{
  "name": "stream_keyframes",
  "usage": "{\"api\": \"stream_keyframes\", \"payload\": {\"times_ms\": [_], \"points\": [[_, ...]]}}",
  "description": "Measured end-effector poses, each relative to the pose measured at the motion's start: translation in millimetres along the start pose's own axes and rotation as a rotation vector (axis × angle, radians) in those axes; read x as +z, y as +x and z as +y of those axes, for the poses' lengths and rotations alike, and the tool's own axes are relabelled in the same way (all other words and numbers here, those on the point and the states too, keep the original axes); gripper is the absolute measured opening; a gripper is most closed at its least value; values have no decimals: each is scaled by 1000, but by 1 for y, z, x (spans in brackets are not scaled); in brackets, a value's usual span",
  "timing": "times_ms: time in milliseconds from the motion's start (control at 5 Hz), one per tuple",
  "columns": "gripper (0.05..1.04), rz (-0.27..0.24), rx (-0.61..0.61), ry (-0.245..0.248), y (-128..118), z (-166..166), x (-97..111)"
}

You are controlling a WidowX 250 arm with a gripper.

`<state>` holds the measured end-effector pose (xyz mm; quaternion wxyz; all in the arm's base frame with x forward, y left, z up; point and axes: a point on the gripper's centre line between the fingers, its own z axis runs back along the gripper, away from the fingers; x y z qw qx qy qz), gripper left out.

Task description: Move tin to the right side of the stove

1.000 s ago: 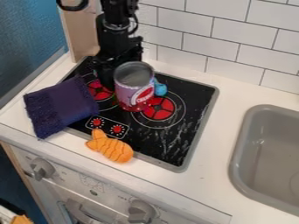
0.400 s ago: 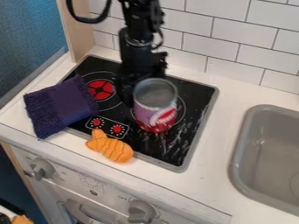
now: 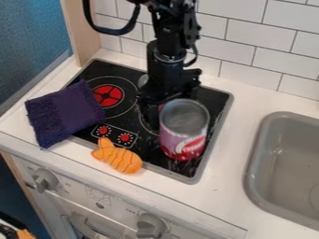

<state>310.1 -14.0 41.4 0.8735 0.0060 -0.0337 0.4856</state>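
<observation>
The black gripper (image 3: 163,108) hangs over the stove's right half, directly behind the tin and against its back left side, and is shut on it. One finger shows left of the tin; the tin hides the other. The open-topped tin (image 3: 182,140), silver inside with a purple and red label, stands out over the front right part of the black stove top (image 3: 134,128). Whether its base touches the surface, I cannot tell.
A dark purple cloth (image 3: 65,114) covers the stove's left edge. An orange fish-like toy (image 3: 118,158) lies at the front edge. A grey sink (image 3: 289,163) is set in the counter at right, and a tiled wall (image 3: 249,46) rises behind.
Together, the gripper and tin have moved right and toward the front, from near the middle of the stove. The red left burner is more exposed, and the blue object behind the tin is now hidden.
</observation>
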Motion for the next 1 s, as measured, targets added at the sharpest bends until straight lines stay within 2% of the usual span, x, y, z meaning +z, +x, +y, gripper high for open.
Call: {"api": "stream_keyframes", "payload": {"times_ms": [200,400,600,800,1000], "points": [[999,-10,10,-2,1,-1,1],[999,-62,21,9,12,-1,6],[999,-100,44,-20,21,-3,28],[999,-82,51,-102,25,-5,59],[999,-62,66,-107,30,-5,74]]}}
